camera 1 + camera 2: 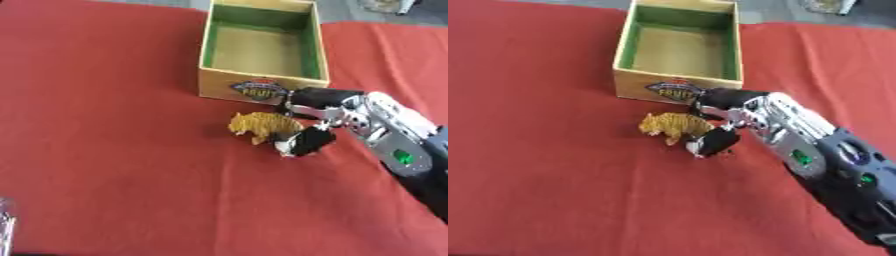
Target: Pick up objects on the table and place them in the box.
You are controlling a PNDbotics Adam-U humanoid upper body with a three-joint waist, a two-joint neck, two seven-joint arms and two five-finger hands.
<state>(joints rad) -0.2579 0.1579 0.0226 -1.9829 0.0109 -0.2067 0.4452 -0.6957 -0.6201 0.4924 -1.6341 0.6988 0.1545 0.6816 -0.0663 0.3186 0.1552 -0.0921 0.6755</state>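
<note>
A small orange striped toy tiger (260,125) stands on the red cloth just in front of the box. The wooden box (262,80) has green inner walls, a label on its front wall, and nothing visible inside. My right hand (328,117) reaches in from the lower right. Its black fingers (726,98) curl over the tiger's rear from the box side, and the thumb (713,142) closes in from the near side. A grey sliver that may be my left hand (5,225) shows at the lower left edge.
The red cloth (114,150) covers the whole table, with wide room to the left of the tiger and box. The box front stands close behind my right hand's fingers. Grey floor shows beyond the far edge.
</note>
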